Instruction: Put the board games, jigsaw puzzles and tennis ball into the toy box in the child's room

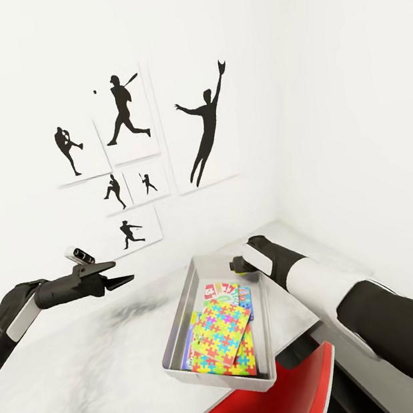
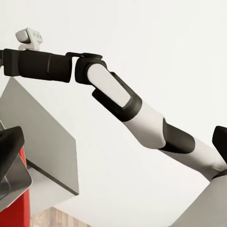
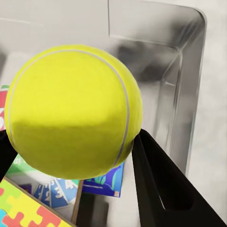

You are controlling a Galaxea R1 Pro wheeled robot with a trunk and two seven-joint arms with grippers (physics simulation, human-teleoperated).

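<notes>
The right pincer point(image 3: 75, 156) grips the ball point(image 3: 73, 111) just above the far right corner of the box point(image 1: 174, 317) on the bench point(image 1: 75, 385). Puzzles point(image 1: 218, 330) lie over games point(image 1: 220, 291) inside. The left pincer point(image 1: 123, 281) hovers open, well left.

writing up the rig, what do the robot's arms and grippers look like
Both arms are built from rounded segments, white shells alternating with black sections. The left gripper has slim black fingers on a black wrist, with a small pale grey camera block mounted above it. The right gripper has black wedge-shaped fingers. No loose cables or markings show.
</notes>
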